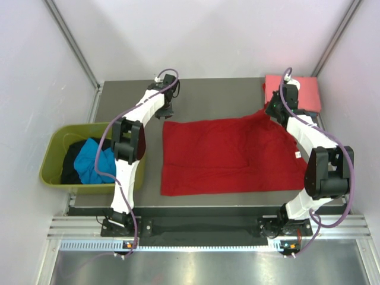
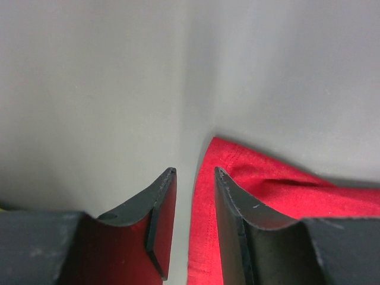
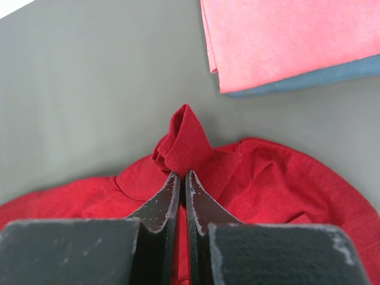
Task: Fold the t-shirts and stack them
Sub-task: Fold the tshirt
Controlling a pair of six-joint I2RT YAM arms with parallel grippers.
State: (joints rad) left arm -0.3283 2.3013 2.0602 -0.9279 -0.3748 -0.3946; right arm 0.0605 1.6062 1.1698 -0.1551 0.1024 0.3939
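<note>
Right gripper (image 3: 181, 174), seemingly around red t-shirt (image 3: 267, 172)

The red t-shirt (image 1: 225, 154) is matt, fine-knit cloth, softly creased. The folded salmon-pink t-shirt (image 3: 285, 35) is smoother cloth, as is the blue t-shirt (image 3: 332, 74) beneath. The tabletop (image 1: 208, 95) is matt dark grey. The right gripper (image 3: 183, 178) has matt black fingers (image 3: 159, 208), scuffed pale. The tub (image 1: 53, 155) at left is olive plastic.

Left gripper (image 2: 195, 172) ajar, right gripper (image 3: 183, 174) tight
</note>
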